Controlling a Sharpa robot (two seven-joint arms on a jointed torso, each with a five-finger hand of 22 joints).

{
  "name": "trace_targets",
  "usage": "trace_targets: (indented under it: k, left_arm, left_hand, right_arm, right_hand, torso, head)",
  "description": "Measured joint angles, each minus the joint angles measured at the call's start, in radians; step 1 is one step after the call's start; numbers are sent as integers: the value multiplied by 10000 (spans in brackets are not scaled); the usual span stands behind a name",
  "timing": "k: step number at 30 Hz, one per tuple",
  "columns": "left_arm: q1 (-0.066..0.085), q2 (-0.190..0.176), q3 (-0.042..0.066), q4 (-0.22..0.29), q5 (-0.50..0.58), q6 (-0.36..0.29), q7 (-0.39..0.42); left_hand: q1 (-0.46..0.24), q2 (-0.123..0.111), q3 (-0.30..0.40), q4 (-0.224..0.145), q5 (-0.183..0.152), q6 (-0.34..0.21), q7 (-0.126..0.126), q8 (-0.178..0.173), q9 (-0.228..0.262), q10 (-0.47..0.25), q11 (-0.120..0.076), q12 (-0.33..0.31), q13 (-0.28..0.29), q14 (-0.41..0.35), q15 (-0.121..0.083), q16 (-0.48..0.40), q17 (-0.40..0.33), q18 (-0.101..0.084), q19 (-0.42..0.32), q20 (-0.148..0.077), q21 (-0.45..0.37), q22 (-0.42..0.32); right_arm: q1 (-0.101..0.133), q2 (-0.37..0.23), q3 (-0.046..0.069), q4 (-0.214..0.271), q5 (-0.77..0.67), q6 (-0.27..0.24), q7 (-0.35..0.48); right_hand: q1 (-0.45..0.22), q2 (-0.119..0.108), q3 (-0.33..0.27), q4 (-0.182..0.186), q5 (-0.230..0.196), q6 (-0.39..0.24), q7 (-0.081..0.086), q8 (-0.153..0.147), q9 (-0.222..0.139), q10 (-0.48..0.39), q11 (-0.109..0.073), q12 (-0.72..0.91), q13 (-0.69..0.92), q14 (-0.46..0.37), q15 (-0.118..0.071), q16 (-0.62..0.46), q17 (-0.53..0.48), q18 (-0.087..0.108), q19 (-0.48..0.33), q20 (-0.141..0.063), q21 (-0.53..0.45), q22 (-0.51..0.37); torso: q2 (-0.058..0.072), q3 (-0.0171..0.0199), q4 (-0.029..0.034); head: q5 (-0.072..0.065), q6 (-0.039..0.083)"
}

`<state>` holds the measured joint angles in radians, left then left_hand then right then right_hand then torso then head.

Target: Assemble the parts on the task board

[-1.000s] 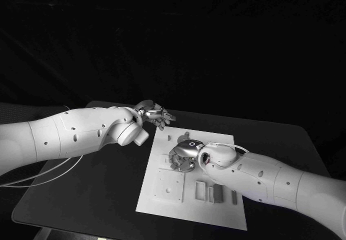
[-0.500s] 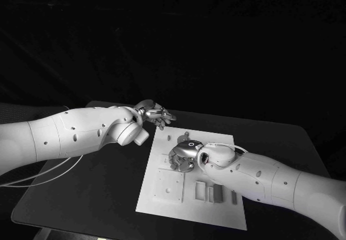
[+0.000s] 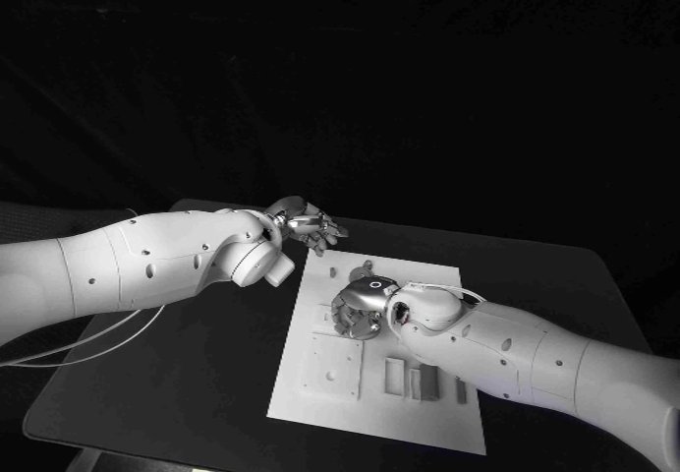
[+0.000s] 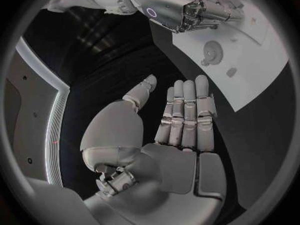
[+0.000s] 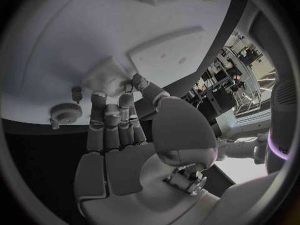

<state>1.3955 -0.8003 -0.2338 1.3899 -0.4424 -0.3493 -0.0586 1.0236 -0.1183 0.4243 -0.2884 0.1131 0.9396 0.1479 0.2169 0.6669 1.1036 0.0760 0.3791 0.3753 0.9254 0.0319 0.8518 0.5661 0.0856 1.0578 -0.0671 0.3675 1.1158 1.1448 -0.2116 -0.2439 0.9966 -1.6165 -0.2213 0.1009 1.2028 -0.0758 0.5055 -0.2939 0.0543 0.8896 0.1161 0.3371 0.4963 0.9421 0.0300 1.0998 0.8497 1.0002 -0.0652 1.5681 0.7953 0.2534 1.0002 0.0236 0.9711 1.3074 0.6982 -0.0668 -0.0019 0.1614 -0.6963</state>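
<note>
Right hand (image 3: pixel 358 307) hovers by a small pale block (image 5: pixel 107 78) over the white rectangular task board (image 3: pixel 355 398), frame centre; left hand (image 3: pixel 302 227) flat, fingers extended, holding nothing, upper left.

white task board (image 3: pixel 319 393) flat mid-table, small grey parts (image 3: pixel 423 380) on it

Black table (image 3: pixel 185 383), perhaps white cable (image 3: pixel 85 344)

A robotics lab: beneath the robot's hands, a black table (image 3: pixel 185 393) carries a white task board (image 3: pixel 319 393) against a dark backdrop. Beyond the right hand (image 5: pixel 125 135), the right wrist view shows cluttered racks of equipment (image 5: pixel 231 80) under bright room lighting.
</note>
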Motion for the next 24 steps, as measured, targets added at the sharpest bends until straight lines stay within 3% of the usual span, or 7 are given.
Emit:
trace_targets:
  k: [4,15,24]
  left_arm:
    - [4,-2,0,8,0,14,0]
    - [11,-83,3,-46,13,40,43]
    - [13,-178,-1,-169,42,41,133]
  left_hand:
    - [0,0,0,0,0,0,0,0,0,0,0,0,-9,0,0,0,0,0,0,0,0,6]
    - [40,40,-67,67,0,0,-1,37,-21,0,0,0,-20,0,0,0,9,1,0,0,-39,10]
    - [-83,163,-125,124,60,92,-92,88,-21,44,44,0,-50,0,0,0,30,9,33,33,-81,20]
  right_arm:
    - [-1,2,-2,1,-12,-29,-19]
    - [-15,-79,-12,10,9,-254,-195]
    - [-13,-329,-13,115,279,-570,-347]
  right_hand:
    - [-91,123,1,1,0,175,-138,87,47,35,-35,0,0,68,-44,0,0,-1,0,0,2,0]
    - [-252,305,27,28,-2,347,-309,115,117,106,-106,39,0,87,-141,37,-6,1,17,-16,5,-1]
    - [-755,457,55,56,-11,355,-316,137,125,142,-142,38,-43,135,-184,38,-33,-2,77,-73,5,0]
  torso:
    - [-1,1,-9]
    - [-2,14,-9]
    - [-10,20,-7]
  head:
    - [10,11]
    - [-18,31]
    - [-51,44]
